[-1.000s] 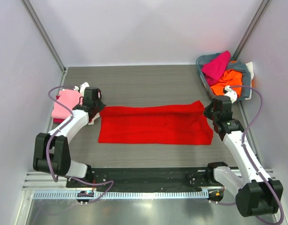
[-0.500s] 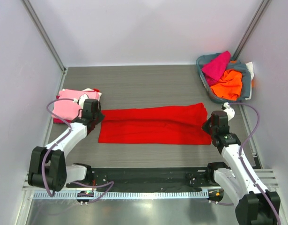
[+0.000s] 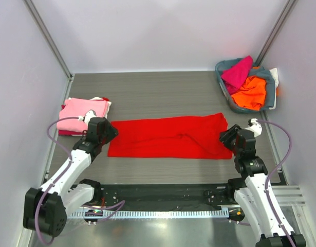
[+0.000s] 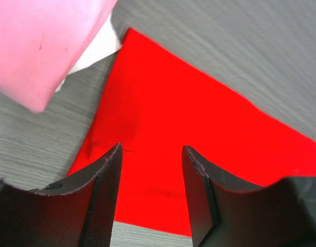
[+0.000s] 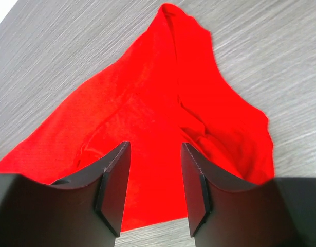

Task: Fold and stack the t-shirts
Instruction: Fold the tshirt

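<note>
A bright red t-shirt [image 3: 168,138] lies in a long flat strip across the middle of the table, with a crease near its right end. My left gripper [image 3: 104,131] hangs open over its left end [image 4: 199,154], the fingers apart with only cloth showing between them [image 4: 151,154]. Over the rumpled right end [image 5: 147,118], my right gripper [image 3: 228,138] is also open and holds nothing [image 5: 155,152]. A folded pink t-shirt [image 3: 78,116] tops a small stack at the left, with white cloth [image 4: 96,49] under it.
A grey-blue basket [image 3: 271,88] sits in the back right corner, holding a magenta shirt [image 3: 237,72] and an orange one [image 3: 250,92]. Side walls close the table in on the left and right.
Both grippers were shut at the shirt's far corners. They came toward the near edge and opened, letting go of the red cloth.
</note>
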